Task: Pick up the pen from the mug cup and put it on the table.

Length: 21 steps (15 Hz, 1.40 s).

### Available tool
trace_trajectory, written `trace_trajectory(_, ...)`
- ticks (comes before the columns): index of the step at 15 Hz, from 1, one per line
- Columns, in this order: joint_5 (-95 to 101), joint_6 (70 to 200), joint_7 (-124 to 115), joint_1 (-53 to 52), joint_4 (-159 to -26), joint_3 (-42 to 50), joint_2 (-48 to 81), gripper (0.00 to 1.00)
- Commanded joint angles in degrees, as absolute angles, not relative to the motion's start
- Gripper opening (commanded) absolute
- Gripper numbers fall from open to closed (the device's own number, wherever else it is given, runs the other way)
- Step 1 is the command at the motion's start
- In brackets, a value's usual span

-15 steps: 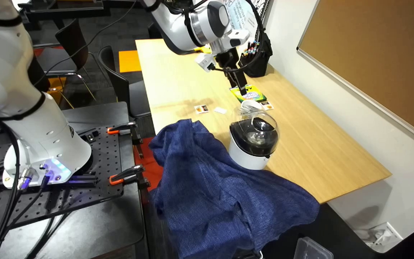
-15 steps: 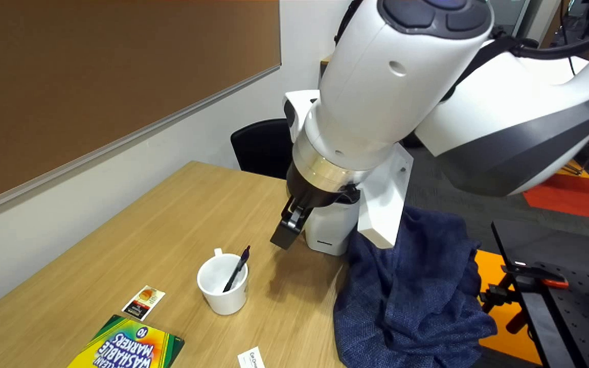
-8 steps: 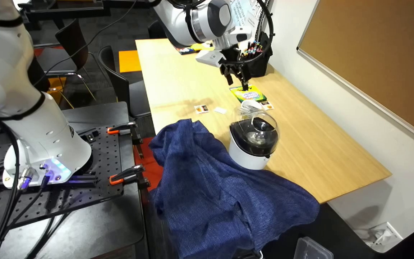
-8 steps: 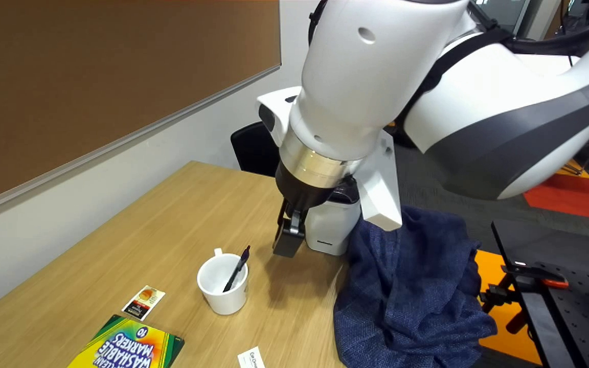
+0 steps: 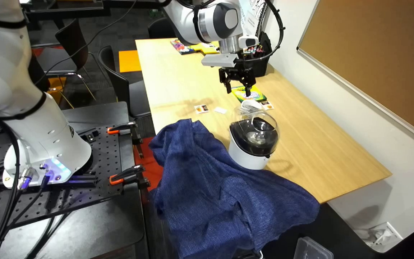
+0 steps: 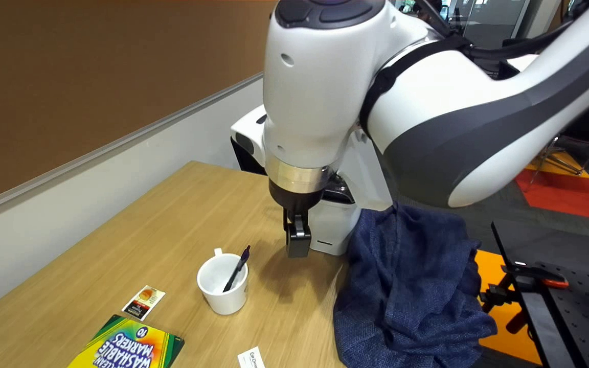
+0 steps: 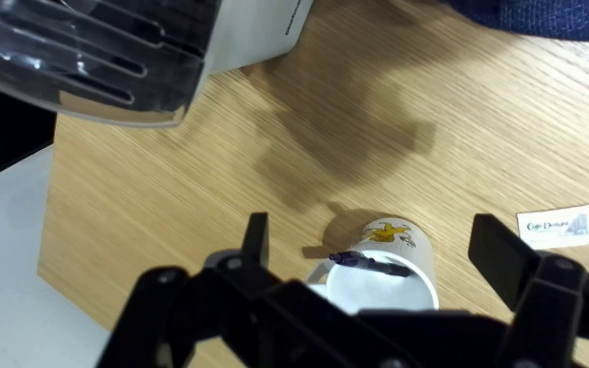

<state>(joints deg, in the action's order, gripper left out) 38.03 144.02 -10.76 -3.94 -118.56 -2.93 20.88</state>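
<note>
A white mug (image 6: 228,302) with a yellow print stands upright on the wooden table (image 6: 172,230). It also shows in the wrist view (image 7: 402,243) and, partly hidden, in an exterior view (image 5: 252,103). A dark purple pen (image 6: 237,268) leans inside the mug with its top end sticking out over the rim; it shows in the wrist view (image 7: 371,263) near the handle side. My gripper (image 5: 238,91) is open and empty, pointing down above the table, apart from the mug. In the wrist view the mug and pen appear between the spread fingers (image 7: 371,225).
A white popcorn maker (image 6: 333,230) with a clear lid (image 5: 259,131) stands close to the gripper. A dark blue cloth (image 5: 225,194) hangs over the table edge. A marker box (image 6: 131,345) and small cards (image 6: 143,302) lie near the mug. A black pen holder (image 5: 259,66) stands near the wall.
My gripper has turned, so both fingers now show apart. The arm has shifted left in an exterior view. Mug and pen have not moved.
</note>
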Motion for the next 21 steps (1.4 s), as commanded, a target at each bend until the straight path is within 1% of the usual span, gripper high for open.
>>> trace_trajectory(1, 38.7, 138.2, -4.3, -6.6, -113.5, -1.0, 24.0, 1.0)
trace_trajectory(6, 39.2, 141.9, 3.3, -5.9, -110.8, -1.1, 27.4, 1.0)
trace_trajectory(12, 36.3, 152.2, 8.7, -4.0, -109.7, -1.4, 31.7, 1.0)
trace_trajectory(19, 32.0, 157.9, 11.1, -2.8, -106.3, -0.5, 37.0, 1.0)
trace_trajectory(20, 32.4, 156.4, 10.1, -4.3, -108.7, 0.4, 35.2, 1.0)
trace_trajectory(21, 31.9, 157.1, 10.1, -4.2, -108.1, 0.6, 35.8, 1.0)
